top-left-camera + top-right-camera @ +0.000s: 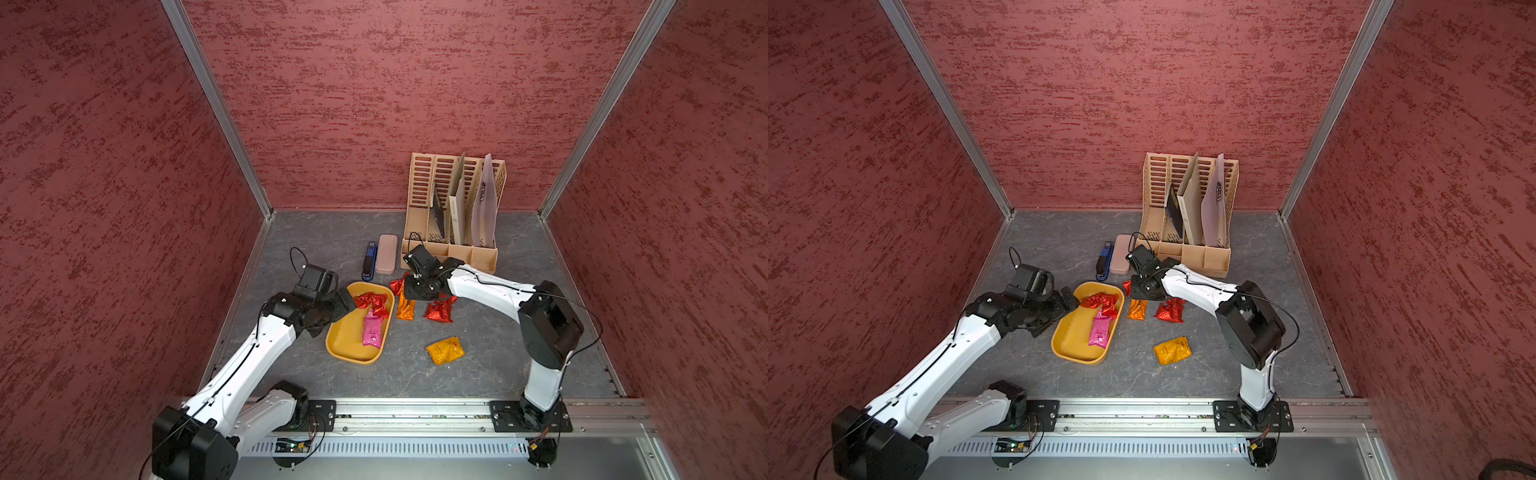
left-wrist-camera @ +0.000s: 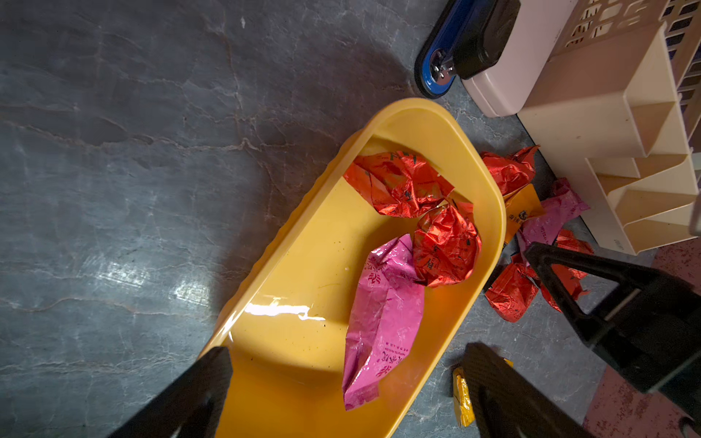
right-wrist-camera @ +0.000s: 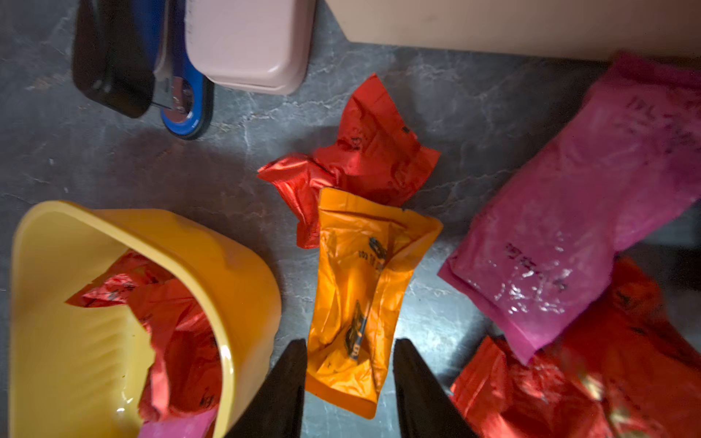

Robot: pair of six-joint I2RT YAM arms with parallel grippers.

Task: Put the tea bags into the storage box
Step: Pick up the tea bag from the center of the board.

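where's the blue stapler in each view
Top view: stapler left of pink case, behind tray.
Top view: stapler, same spot.
Left wrist: stapler beside the case, past the tray.
Right wrist: stapler beside the case.
Landmark: the case.

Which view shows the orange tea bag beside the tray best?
Right wrist view: the orange tea bag appears whole and close. Both top views show it small; the left wrist view shows only a corner behind the tray.
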